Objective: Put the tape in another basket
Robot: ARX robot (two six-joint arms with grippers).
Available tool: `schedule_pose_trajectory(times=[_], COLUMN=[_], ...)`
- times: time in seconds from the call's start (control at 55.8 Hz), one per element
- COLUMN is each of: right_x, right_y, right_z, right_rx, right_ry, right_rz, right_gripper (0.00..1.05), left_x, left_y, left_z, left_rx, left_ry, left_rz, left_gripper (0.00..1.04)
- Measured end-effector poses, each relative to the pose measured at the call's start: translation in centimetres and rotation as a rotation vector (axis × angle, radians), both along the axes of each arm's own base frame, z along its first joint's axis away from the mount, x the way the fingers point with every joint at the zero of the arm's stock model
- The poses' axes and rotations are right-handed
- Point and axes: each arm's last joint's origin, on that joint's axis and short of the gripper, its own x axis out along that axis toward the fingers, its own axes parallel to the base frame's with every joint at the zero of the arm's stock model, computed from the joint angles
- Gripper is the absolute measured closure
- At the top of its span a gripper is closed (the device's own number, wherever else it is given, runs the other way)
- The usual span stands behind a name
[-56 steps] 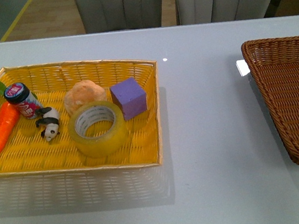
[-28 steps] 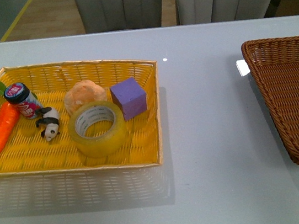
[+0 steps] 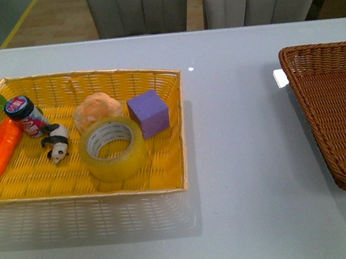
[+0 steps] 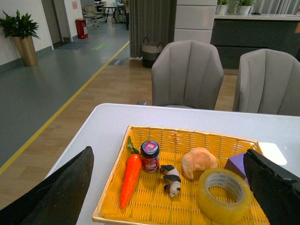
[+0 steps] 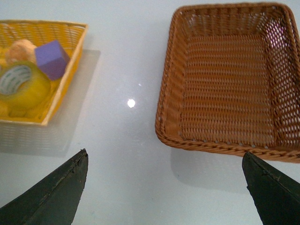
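Tape (image 3: 112, 149) is found lying flat, core upward, in the near right part of the yellow basket (image 3: 183, 125). A bread roll (image 3: 96, 110) sits just behind it; whether the two touch cannot be told. A purple cube (image 3: 149, 113) is set just beside it, to the rear right. A toy panda (image 3: 57, 144), a small jar (image 3: 24, 113) and a carrot (image 3: 3, 150) are placed further left, apart from the tape. The brown basket (image 3: 345, 118), seen empty, is set well apart on the right of the worktop (image 3: 248, 157).

Left jaws are seen spread wide with nothing held, looking onto the yellow basket. Right jaws are likewise wide and empty, over the gap between the baskets.

The step in hand is judged to be the approach; no grasp is yet made. The tape is best pinched through its wall on the near side, one finger inside the core, so that bread roll and cube are not nudged. A straight lift clear of the rim is advised before any traverse.
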Motion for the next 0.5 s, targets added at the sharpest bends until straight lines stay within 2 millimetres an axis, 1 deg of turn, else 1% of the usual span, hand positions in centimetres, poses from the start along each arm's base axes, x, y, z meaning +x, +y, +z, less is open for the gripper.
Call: schedule_pose_trajectory(times=[0.036, 0.108, 0.161, 0.197, 0.215, 0.251, 0.323, 0.394, 0.43, 0.502], right_x=[0.9, 3.6, 6.5, 8.5, 9.7, 11.3, 14.1, 16.1, 17.3, 18.9], right_y=[-0.5, -2.4, -4.6, -6.2, -7.1, -8.4, -10.5, -12.1, -13.0, -13.9], right_z=[0.3, 1.2, 1.6, 1.5, 1.2, 0.6, -1.0, -2.9, -4.3, -6.3], right_rx=[0.001, -0.037, -0.081, -0.113, -0.13, -0.146, -0.203, -0.211, -0.209, -0.19], right_ry=[0.013, -0.02, -0.051, -0.055, -0.053, -0.038, 0.006, 0.077, 0.129, 0.203], right_rz=[-0.017, -0.088, -0.15, -0.186, -0.198, -0.214, -0.249, -0.254, -0.255, -0.241], right_gripper=[0.09, 0.09, 0.09, 0.09, 0.09, 0.09, 0.09, 0.09, 0.09, 0.09], left_x=[0.0, 0.0, 0.0, 0.0, 0.0, 0.0, 0.0, 0.0, 0.0, 0.0], left_y=[0.0, 0.0, 0.0, 0.0, 0.0, 0.0, 0.0, 0.0, 0.0, 0.0], left_z=[0.0, 0.0, 0.0, 0.0, 0.0, 0.0, 0.0, 0.0, 0.0, 0.0], left_rx=[0.0, 0.0, 0.0, 0.0, 0.0, 0.0, 0.0, 0.0, 0.0, 0.0], left_ry=[0.0, 0.0, 0.0, 0.0, 0.0, 0.0, 0.0, 0.0, 0.0, 0.0], left_rz=[0.0, 0.0, 0.0, 0.0, 0.0, 0.0, 0.0, 0.0, 0.0, 0.0], left_gripper=[0.09, 0.09, 0.09, 0.09, 0.09, 0.09, 0.09, 0.09, 0.09, 0.09])
